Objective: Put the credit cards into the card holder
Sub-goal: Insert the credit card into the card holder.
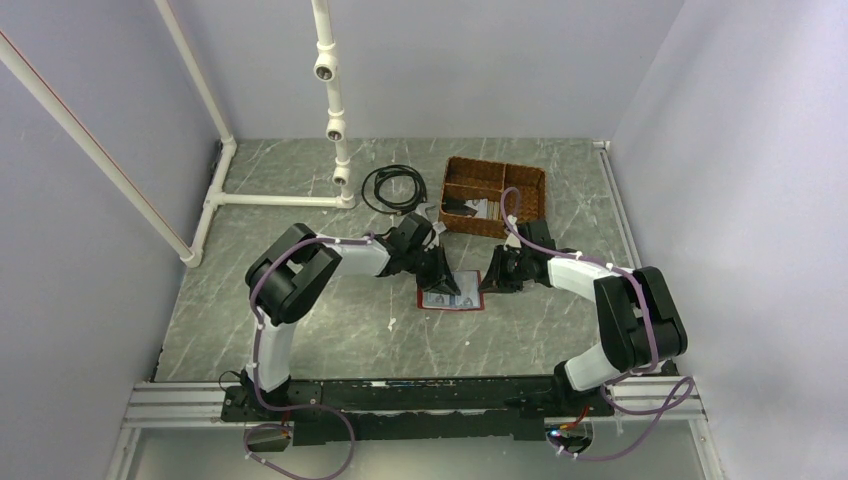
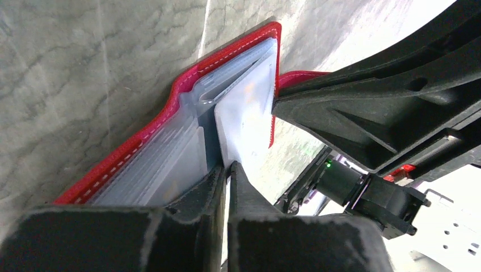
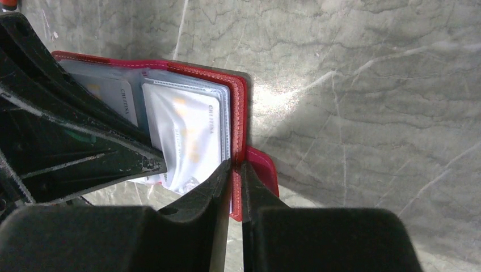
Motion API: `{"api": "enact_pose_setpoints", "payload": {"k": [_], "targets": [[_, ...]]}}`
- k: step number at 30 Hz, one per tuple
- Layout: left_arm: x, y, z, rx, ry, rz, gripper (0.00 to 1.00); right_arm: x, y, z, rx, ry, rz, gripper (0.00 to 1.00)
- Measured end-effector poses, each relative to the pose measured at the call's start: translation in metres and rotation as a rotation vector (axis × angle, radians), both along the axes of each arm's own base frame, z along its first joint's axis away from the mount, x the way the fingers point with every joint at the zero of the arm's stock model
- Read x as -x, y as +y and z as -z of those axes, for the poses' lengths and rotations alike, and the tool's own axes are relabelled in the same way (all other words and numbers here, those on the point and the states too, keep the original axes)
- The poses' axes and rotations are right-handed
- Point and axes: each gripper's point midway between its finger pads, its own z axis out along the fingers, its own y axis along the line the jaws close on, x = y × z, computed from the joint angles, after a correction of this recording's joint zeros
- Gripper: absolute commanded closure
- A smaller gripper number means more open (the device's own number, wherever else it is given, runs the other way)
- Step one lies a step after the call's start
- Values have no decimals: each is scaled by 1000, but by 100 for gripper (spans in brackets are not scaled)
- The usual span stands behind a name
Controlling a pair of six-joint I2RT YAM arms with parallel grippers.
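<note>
The card holder is seen lying open on the grey marbled surface, just right of the middle of the top view, with its clear sleeves turned upward. It is flanked by both arms. The left gripper is set down on its upper left part, and the right gripper is placed at its right edge.

In the left wrist view, the fingers are pressed together at the bottom centre of the frame. The lower edge of a white credit card is pinched between them. The red stitched cover runs from the lower left to the top centre, and the black body of the other gripper fills the right side.

In the right wrist view, the fingers are brought almost together on the red stitched edge of the cover, which passes down between them at the bottom centre. A small red snap tab sticks out just to the right of that edge. A white credit card with orange marks is held in the front sleeve. The tip of the left gripper's finger touches that sleeve at its lower left.

A brown wicker basket stands above the card holder in the top view. Pale credit cards can be made out in its lower part. A coiled black cable lies just left of the basket, and a white pipe frame occupies the upper left.
</note>
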Motion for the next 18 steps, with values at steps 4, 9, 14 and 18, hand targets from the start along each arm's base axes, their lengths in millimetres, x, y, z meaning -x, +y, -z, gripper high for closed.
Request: {"api": "enact_pose_setpoints", "payload": {"k": [4,9,14,18], "targets": [[0,2,0,-41,-7,4,62,0,-1,0,7,-3,0,87],[6,12,-9,-135,-46,25,53,2,2,0,16,-10,-18,87],[15,32,-26,-193,-83,75,27,3,2,0,24,-16,-32,85],[19,67,-39,-183,-97,50,23,3,3,0,24,-18,-35,84]]}}
